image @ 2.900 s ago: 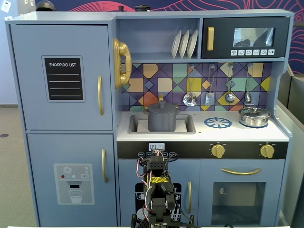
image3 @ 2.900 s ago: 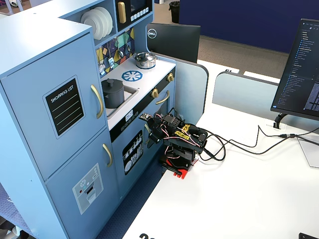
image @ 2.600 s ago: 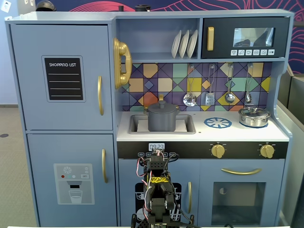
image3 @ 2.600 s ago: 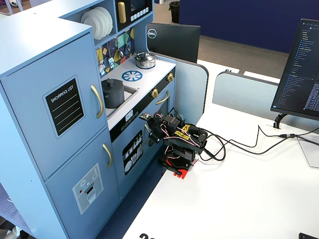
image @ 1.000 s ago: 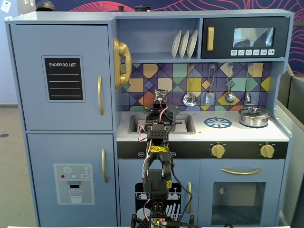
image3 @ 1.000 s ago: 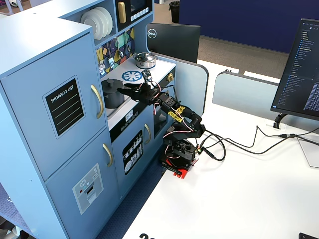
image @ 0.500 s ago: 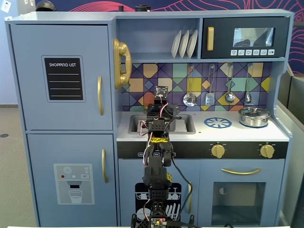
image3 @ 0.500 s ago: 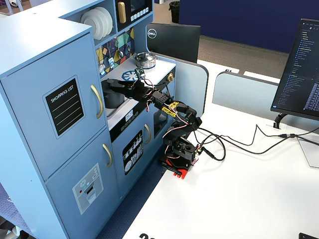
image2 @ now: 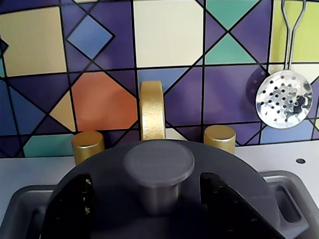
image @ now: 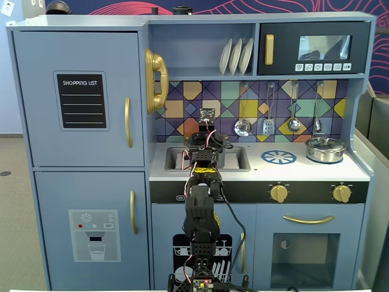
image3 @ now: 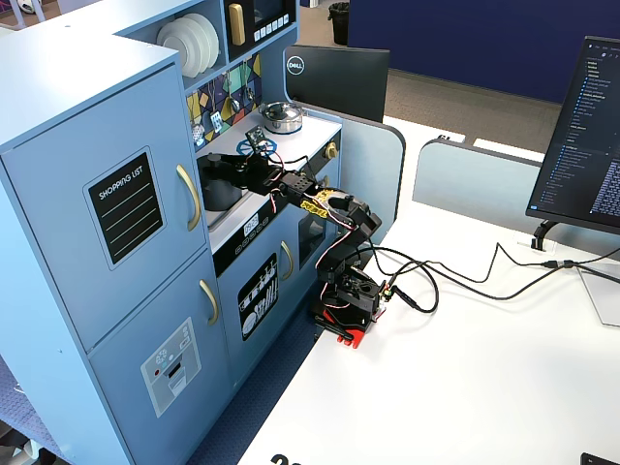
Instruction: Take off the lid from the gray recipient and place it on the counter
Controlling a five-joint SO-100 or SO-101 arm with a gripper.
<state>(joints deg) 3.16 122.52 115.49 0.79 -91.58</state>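
Note:
In the wrist view the dark gray lid (image2: 164, 219) fills the lower frame, with its round knob (image2: 158, 164) in the middle. My gripper (image2: 158, 201) is open, with one dark finger (image2: 75, 206) left of the knob and the other (image2: 227, 199) right of it, both clear of it. The lid lies flat over the sink area. The gray recipient is hidden under the lid there; in a fixed view its dark body (image3: 219, 190) shows below my gripper (image3: 221, 163). In the front fixed view my arm (image: 203, 143) covers it. The white counter (image: 304, 171) lies to the right.
A gold faucet (image2: 152, 109) and two gold taps (image2: 87, 145) stand just behind the lid. A skimmer (image2: 284, 98) hangs on the tiled wall. The shiny silver pot (image: 325, 149) stands at the counter's right, next to the blue burner print (image: 278, 157). The sink rim (image2: 20, 206) surrounds the lid.

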